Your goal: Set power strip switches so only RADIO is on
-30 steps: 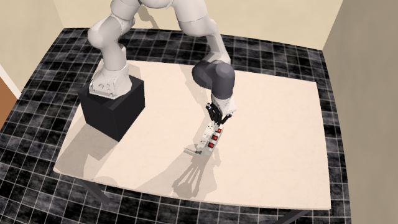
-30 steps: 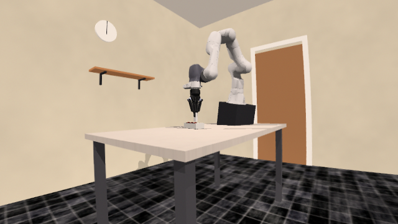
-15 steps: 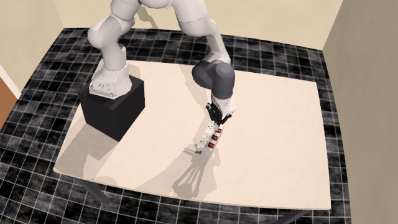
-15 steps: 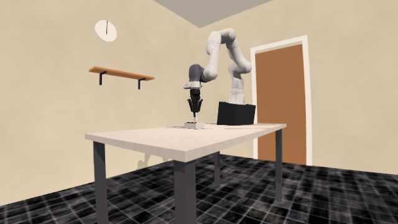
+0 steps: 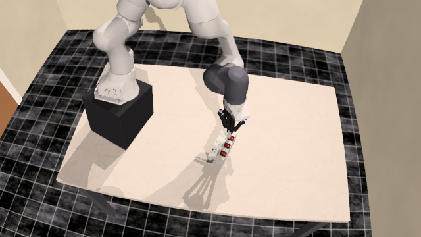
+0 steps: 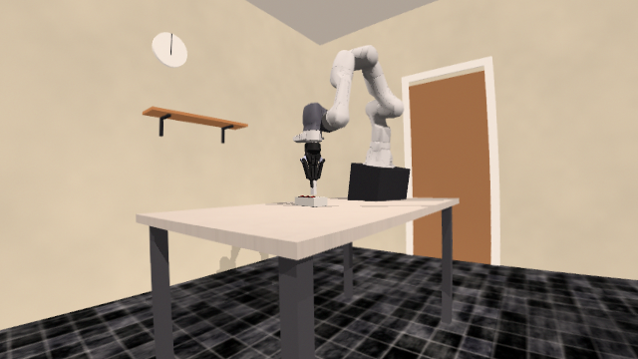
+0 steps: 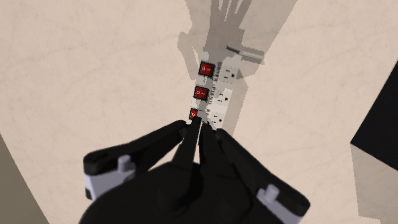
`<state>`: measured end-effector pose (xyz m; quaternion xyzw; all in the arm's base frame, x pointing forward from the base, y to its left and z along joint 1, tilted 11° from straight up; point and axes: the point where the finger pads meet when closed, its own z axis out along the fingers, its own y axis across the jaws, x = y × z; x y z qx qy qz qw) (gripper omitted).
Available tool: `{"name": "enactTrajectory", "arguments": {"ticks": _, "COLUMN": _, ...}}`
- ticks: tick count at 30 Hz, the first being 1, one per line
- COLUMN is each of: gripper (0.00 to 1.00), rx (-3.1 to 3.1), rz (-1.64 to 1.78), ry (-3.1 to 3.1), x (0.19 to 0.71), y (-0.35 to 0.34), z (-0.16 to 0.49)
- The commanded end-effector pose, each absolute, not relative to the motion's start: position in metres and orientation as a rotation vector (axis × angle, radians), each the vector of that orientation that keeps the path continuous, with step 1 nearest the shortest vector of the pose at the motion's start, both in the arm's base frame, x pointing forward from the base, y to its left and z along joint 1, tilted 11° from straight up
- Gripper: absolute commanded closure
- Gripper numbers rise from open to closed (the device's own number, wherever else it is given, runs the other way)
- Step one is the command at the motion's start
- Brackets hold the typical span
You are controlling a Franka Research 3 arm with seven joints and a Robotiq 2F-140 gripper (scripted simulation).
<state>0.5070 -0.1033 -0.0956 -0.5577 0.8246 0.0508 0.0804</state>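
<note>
A white power strip [image 5: 218, 144] [image 6: 311, 201] [image 7: 226, 96] lies flat on the table [image 5: 296, 148], the right way up. It has three red rocker switches in a row: the far one [image 5: 223, 153] [image 7: 206, 69], the middle one [image 5: 227, 145] [image 7: 201, 92] and the near one [image 5: 233, 137] [image 7: 193, 114]. My gripper [image 5: 232, 131] [image 6: 313, 189] [image 7: 200, 117] is shut and empty, pointing straight down. Its tips are at the near switch and partly cover it. I cannot read the labels or tell the switch positions.
The black pedestal [image 5: 118, 115] [image 6: 377, 181] [image 7: 380, 125] that carries the arm stands on the table's back left corner. A short grey cord stub [image 5: 202, 160] [image 7: 245, 51] sticks out at the strip's far end.
</note>
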Motion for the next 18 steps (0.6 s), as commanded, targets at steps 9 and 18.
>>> {"name": "enactTrajectory", "arguments": {"ticks": 9, "gripper": 1.00, "rx": -1.667, "rz": 0.148, "ry": 2.463, "x": 0.5090, "y": -0.1041, "z": -0.0955}}
{"name": "enactTrajectory", "arguments": {"ticks": 18, "gripper": 1.00, "rx": -1.667, "rz": 0.148, "ry": 2.463, "x": 0.5096, "y": -0.1043, "z": -0.0955}}
